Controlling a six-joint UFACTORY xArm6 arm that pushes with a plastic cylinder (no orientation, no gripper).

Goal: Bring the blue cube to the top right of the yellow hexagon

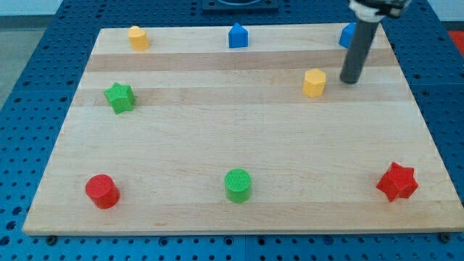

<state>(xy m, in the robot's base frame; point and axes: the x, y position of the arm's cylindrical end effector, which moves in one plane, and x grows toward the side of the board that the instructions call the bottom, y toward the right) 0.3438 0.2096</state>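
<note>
The yellow hexagon (pixel 314 83) sits on the wooden board (pixel 232 138) at the upper right. The blue cube (pixel 347 35) is above and right of it, near the board's top edge, partly hidden behind my rod. My tip (pixel 350 80) rests on the board just right of the yellow hexagon and below the blue cube, apart from both.
A blue house-shaped block (pixel 238 35) and a yellow block (pixel 138 38) sit along the top edge. A green star (pixel 119 97) is at the left. A red cylinder (pixel 102 191), a green cylinder (pixel 238 185) and a red star (pixel 396 182) lie along the bottom.
</note>
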